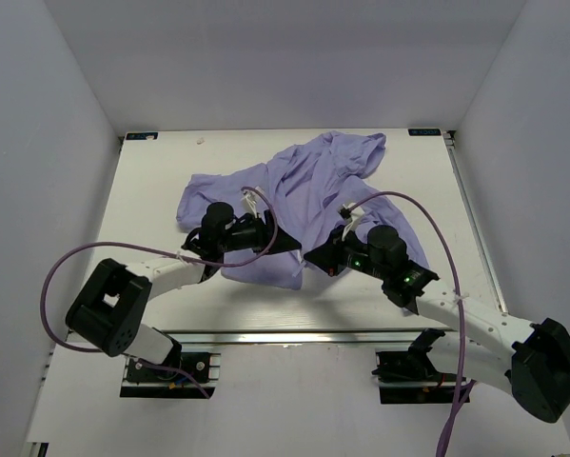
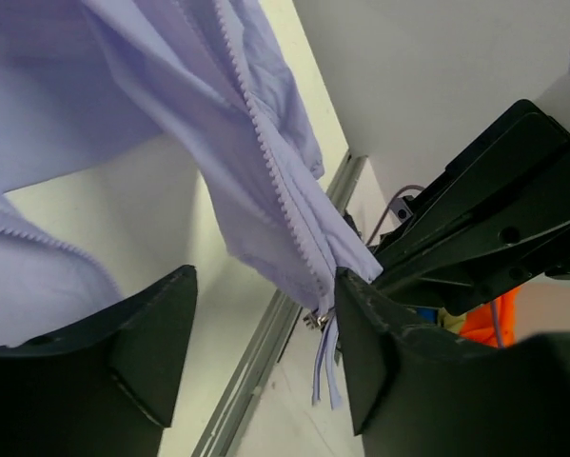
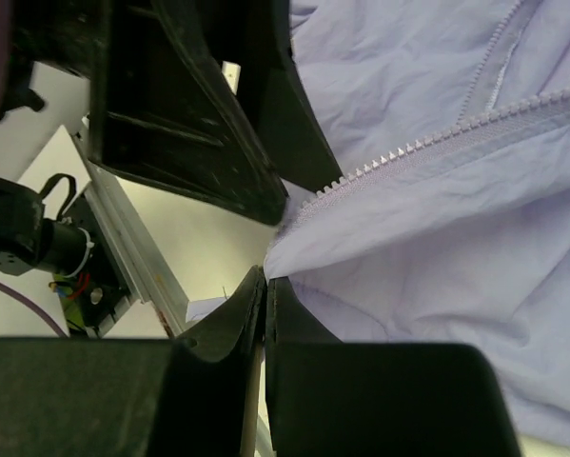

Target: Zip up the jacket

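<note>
Plainly, closing off-centre could pinch loose cloth rather than the slider's hanging pull [image 2: 324, 357], and a tug might drag the hem free. The left gripper [image 2: 265, 286] stands open around the zipper end, holding nothing. The right gripper [image 3: 267, 276] is clamped on the hem of the thin lavender fabric jacket [image 1: 304, 186], which lies crumpled on the white table [image 1: 151, 190], both arms reaching low, facing each other

no text, brand, number or sign can be read in any of the views. on the far edge of the desk [image 1: 151, 190], seen from the top, sit two small tags, one at 11 o'clock [image 1: 142, 135] and one at 1 o'clock [image 1: 423, 130]; whatever is printed on them is too small to make out.
</note>
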